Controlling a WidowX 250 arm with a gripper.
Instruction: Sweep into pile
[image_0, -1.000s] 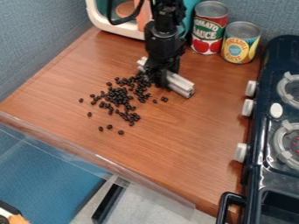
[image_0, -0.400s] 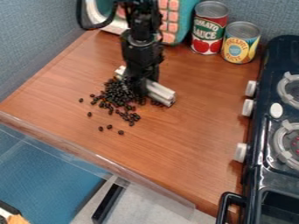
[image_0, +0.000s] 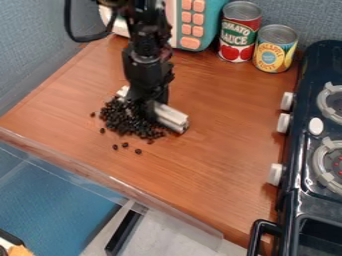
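Clenching a pale grooved bar (image_0: 172, 118) around its middle, the claw (image_0: 144, 106) is low over the tabletop (image_0: 214, 165), both bar ends sticking out. Grip looks chosen for a broad sweeping face, long side turned to the black beans (image_0: 127, 120), which are bunched on the bar's lower-left side in view. Bar slants upper left to lower right, prob. so it gathers along its length and not with a tip. Pile mostly formed, I'd say; some beans sit right by the claw, partly hidden

Stray beans (image_0: 125, 145) lie apart, toward the tabletop's front edge, a couple more just left of the heap. Next call: either tuck those in from the far side or nudge the heap up to them, keeping the bar low. Risk: beans slipping round a bar end, or rolling toward the front edge if shoved too hard

Red-labelled can (image_0: 239, 32), yellow-labelled can (image_0: 275, 49) and toy microwave (image_0: 192, 25) stand at the back, toy stove (image_0: 310, 197) at right, all outside the sweep area, so likely no obstacle
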